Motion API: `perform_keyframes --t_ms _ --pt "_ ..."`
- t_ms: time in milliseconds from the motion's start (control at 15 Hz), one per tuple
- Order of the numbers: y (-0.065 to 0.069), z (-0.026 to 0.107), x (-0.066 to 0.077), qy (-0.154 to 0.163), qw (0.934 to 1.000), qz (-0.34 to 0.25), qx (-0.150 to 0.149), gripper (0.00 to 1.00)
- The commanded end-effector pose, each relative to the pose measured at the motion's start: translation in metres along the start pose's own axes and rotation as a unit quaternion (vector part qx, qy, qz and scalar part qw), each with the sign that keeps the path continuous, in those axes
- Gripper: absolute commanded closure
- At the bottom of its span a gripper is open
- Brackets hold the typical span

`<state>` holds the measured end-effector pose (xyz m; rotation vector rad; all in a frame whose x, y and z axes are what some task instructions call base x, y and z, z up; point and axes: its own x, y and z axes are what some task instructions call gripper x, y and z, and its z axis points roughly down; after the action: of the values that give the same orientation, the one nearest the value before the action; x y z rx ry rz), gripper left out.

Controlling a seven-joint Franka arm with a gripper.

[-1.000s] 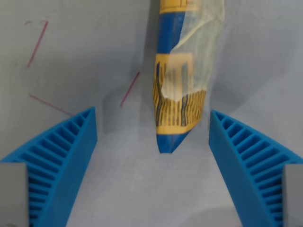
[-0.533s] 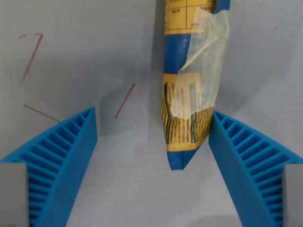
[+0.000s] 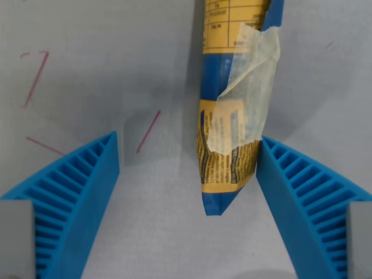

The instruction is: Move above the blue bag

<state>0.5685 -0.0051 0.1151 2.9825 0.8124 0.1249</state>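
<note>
Looking straight down from the wrist, the gripper (image 3: 187,192) hangs with its two blue ribbed fingers (image 3: 78,197) spread wide apart and nothing between them but the bag (image 3: 232,110) and bare table (image 3: 116,58). The bag, blue with yellow printed panels and a strip of clear tape (image 3: 250,87) stuck across it, lies flat on the grey surface, running away from the fingers toward the top of the view, its pointed end reaching down into the gap. It sits off-centre in that gap: close against the finger on the wrist view's right, apparently just beside it in the picture, and well apart from the finger on the wrist view's left. Whether that finger overlaps the bag's edge in height cannot be told from this angle. The open stance suits a hover, since the task asks only for a position above the bag, and wide fingers leave room for a grasp afterwards. By my judgement the hand is already largely over the bag, but a small shift toward the wrist view's right and forward along the bag would centre it better. Thin red pen marks (image 3: 148,131) lie on the table ahead and to the left.
</note>
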Motion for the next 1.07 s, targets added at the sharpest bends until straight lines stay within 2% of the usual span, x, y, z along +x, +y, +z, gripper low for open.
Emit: perform_keyframes --t_ms 67,1067 --pt "0.0042 0.0022 0.0091 -0.005 0.9999 0.014 -0.009 0.00" --pt "0.0094 -0.0023 0.0125 -0.004 0.9997 0.021 -0.011 0.00"
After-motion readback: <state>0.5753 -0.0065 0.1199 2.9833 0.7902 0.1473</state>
